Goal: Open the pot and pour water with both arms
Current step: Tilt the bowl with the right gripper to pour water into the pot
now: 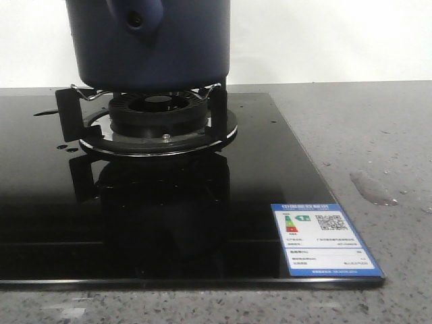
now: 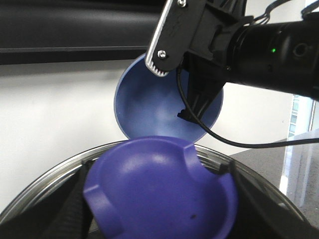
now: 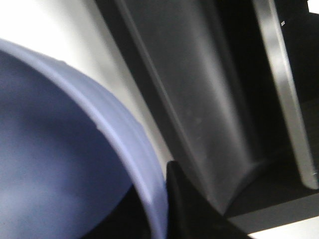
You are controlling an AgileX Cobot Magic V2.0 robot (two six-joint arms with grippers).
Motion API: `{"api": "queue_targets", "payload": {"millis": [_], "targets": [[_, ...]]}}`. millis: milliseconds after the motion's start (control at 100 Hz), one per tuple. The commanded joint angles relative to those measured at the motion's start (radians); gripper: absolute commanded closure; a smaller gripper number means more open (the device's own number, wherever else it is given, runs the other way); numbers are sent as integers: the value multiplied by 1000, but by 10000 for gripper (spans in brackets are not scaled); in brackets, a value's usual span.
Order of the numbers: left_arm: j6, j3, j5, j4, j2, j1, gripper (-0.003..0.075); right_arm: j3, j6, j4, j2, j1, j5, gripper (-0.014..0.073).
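From the front view I have the pot (image 1: 152, 44) sitting on the wire supports of the burner (image 1: 158, 115), set in the black glass hob (image 1: 169, 216) that lies on the grey desk (image 1: 378, 135). I judge it rests there so it stays steady while both arms work above it. It is a large round vessel, dark navy, with straight matte sides and a same-coloured handle mount tapering to a point with a dark hole. Its top is cut off by the frame, so I cannot say from here whether it is open. In the left wrist view my left hand (image 2: 159, 209) sits around a purple-blue knob of the lid, whose metal rim (image 2: 45, 184) shows around it; the fingers look closed on it, though their tips are hidden, so I call that a probable hold. Beyond it the right hand (image 2: 192, 107) pinches the rim of a lighter-blue bowl (image 2: 154, 104), tipped so its inside faces the camera, which suits pouring. A puddle (image 1: 371, 189) lies on the desk beside the hob.
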Motion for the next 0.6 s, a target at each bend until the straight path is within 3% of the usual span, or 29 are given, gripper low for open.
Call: {"api": "queue_targets", "payload": {"millis": [0,250,380,480,590], "targets": [[1,-34,-1,-36,-4,-8,500,-32,8,-134,-58,17,-17,634],[1,-34,-1,-36,-6,-8,500,-32,10,-169,-58,33,20,636],[1,-34,-1,-36,-6,-8,500,-32,90,-146,-58,33,65,636],[1,-34,-1,-36,-6,-8,500,-47,183,-30,-63,33,170,637],[1,-34,-1,-36,-6,-8,500,-118,188,249,-79,-7,237,637]]}}
